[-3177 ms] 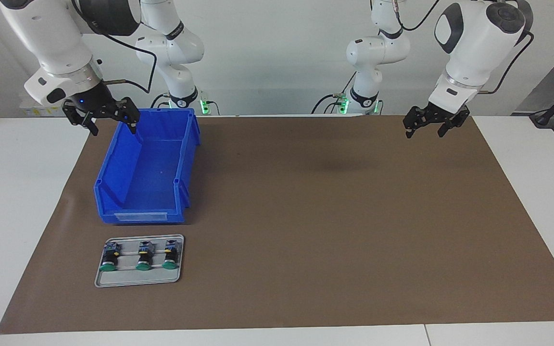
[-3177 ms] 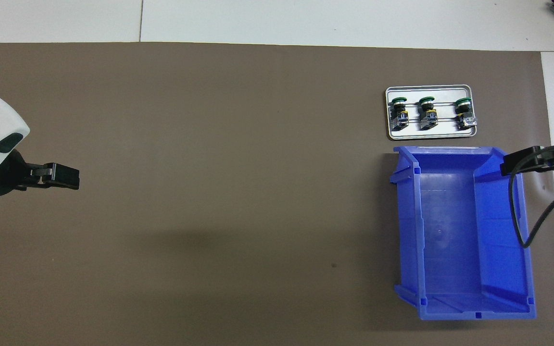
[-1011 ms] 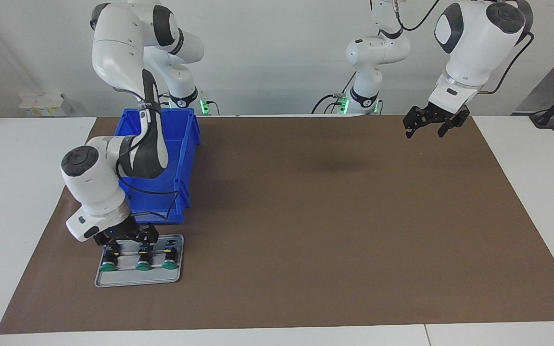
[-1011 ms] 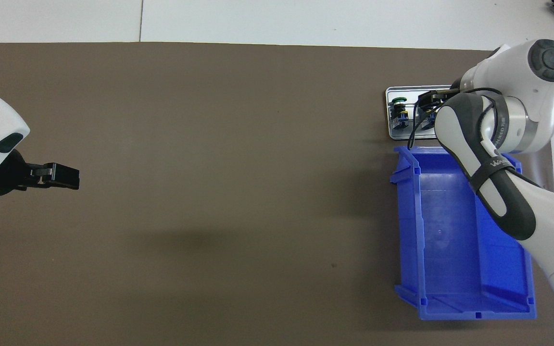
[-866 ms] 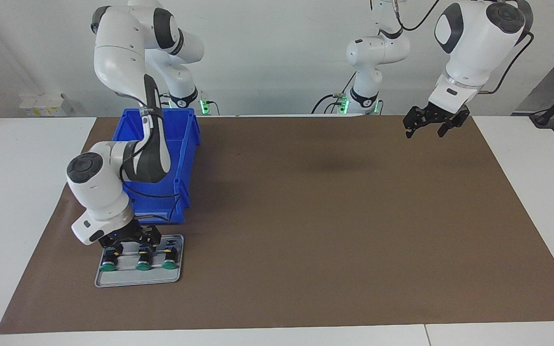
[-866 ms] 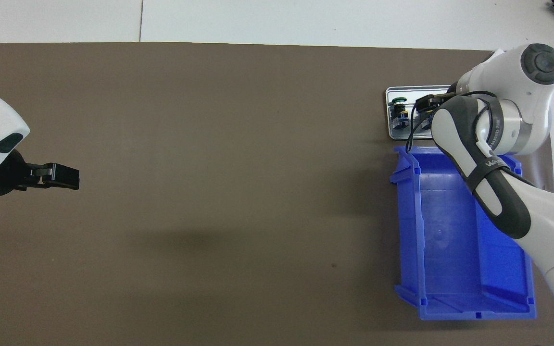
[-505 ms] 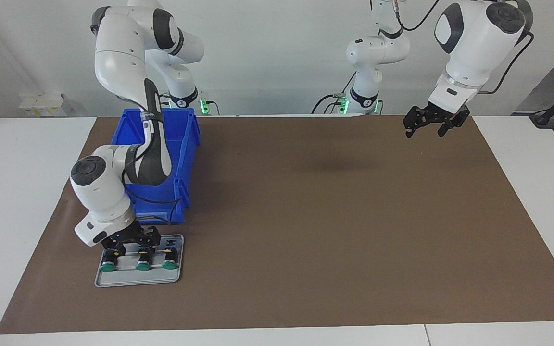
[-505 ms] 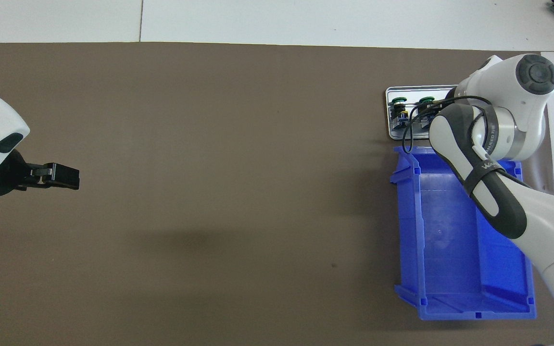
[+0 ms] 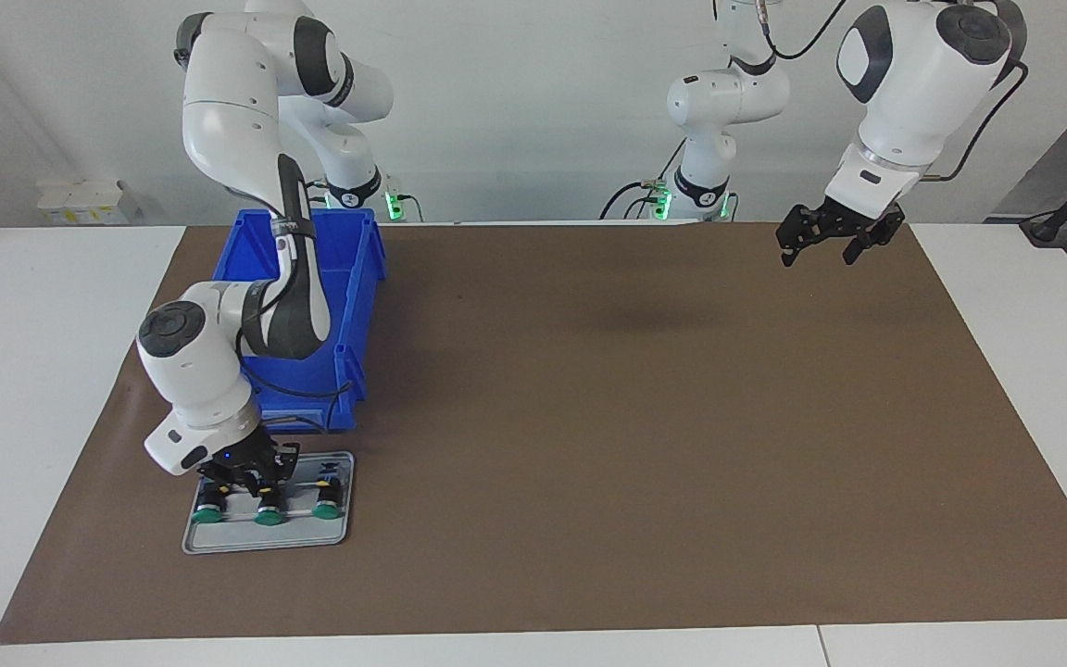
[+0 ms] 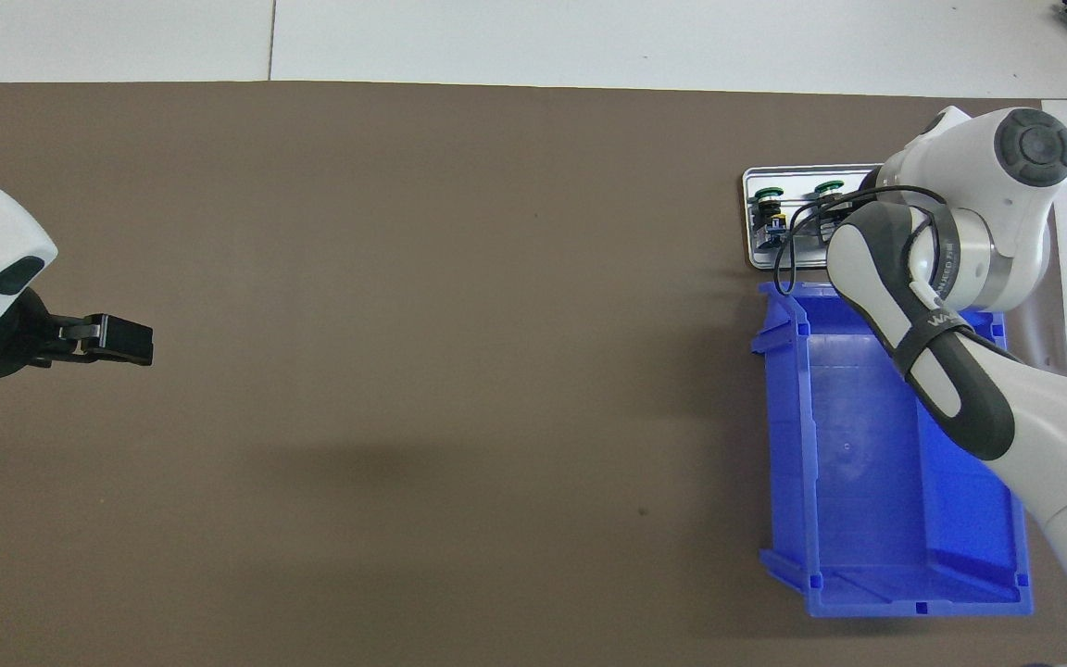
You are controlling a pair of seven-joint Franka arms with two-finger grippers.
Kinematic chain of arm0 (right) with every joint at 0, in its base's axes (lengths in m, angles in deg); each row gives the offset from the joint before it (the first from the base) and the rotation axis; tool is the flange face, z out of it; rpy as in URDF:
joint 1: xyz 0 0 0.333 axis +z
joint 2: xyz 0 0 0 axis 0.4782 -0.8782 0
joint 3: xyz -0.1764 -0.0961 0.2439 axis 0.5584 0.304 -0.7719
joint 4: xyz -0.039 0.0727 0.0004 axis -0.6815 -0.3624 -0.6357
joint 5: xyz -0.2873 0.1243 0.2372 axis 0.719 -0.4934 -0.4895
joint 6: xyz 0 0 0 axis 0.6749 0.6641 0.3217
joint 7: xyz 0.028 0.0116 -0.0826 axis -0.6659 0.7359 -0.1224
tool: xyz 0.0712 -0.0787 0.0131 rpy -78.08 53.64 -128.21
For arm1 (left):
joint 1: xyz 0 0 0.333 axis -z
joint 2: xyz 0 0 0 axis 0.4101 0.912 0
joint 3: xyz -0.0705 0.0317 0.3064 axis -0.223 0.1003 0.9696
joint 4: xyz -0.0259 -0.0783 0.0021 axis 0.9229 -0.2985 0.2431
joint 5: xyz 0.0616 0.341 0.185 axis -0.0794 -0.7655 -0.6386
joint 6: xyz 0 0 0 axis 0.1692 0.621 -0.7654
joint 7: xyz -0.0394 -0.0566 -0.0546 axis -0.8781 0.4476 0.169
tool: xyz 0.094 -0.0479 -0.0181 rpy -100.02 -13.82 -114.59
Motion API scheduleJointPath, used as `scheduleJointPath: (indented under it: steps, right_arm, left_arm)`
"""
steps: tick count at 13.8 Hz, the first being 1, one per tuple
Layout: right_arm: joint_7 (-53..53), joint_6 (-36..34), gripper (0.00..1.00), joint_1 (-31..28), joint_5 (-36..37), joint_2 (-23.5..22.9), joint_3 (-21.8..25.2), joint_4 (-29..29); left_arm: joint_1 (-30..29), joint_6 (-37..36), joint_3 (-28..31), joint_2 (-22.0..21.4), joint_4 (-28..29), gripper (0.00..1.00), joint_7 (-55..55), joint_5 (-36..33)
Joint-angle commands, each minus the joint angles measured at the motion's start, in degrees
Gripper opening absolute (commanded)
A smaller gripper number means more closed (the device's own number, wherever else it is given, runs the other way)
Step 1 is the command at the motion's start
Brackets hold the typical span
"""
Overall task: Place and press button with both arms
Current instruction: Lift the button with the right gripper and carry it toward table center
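Three green-capped push-buttons lying in a row on a shallow metal tray (image 9: 265, 537) farther from the robots than the glossy blue plastic bin (image 9: 348, 371), right gripper (image 9: 251, 480) low at the middle button (image 9: 267, 516), finger state unclear, matte brown mat (image 9: 645, 435) on the white table, left gripper (image 9: 832, 239) waiting raised over the mat's corner, fingers apart.

The clearest lettering I can see sits on a dark strap wrapped round the right arm's forearm (image 10: 936, 324), where it passes above the blue bin (image 10: 867, 482) in the overhead view. It is white print; its start looks like "WA", and the remaining letters cannot be made out. A pale label strip on the bin's low wall shows in neither view clearly enough to tell whether it carries words, and nothing else on the bench bears a number, brand or sign that I can read
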Motion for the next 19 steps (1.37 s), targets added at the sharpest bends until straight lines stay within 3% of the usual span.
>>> scheduleJointPath:
  steps: [1,5,9,14,19]
  right_arm:
    - [-3.3,-2.39,0.0,0.16,-0.1,-0.99,-0.13,-4.45]
    - [-15.61,-13.36,0.0,0.6,0.17,-0.29,-0.04,-13.41]
    - [-39.48,-21.55,0.0,5.86,0.26,2.88,0.31,-15.63]
    - [-70.26,-21.83,0.0,15.08,1.05,4.46,-0.13,-15.63]
    - [-88.39,-21.3,0.0,22.56,1.14,5.17,-0.39,-14.84]
  left_arm:
    - [-0.48,-0.09,-0.28,-1.22,0.98,0.99,-0.26,-0.23]
    - [-0.48,-0.09,-0.28,-1.22,0.98,0.99,-0.26,-0.23]
    - [-0.48,-0.09,-0.28,-1.22,0.98,0.99,-0.26,-0.23]
    - [-0.48,-0.09,-0.28,-1.22,0.98,0.99,-0.26,-0.23]
    - [-0.48,-0.09,-0.28,-1.22,0.98,0.99,-0.26,-0.23]
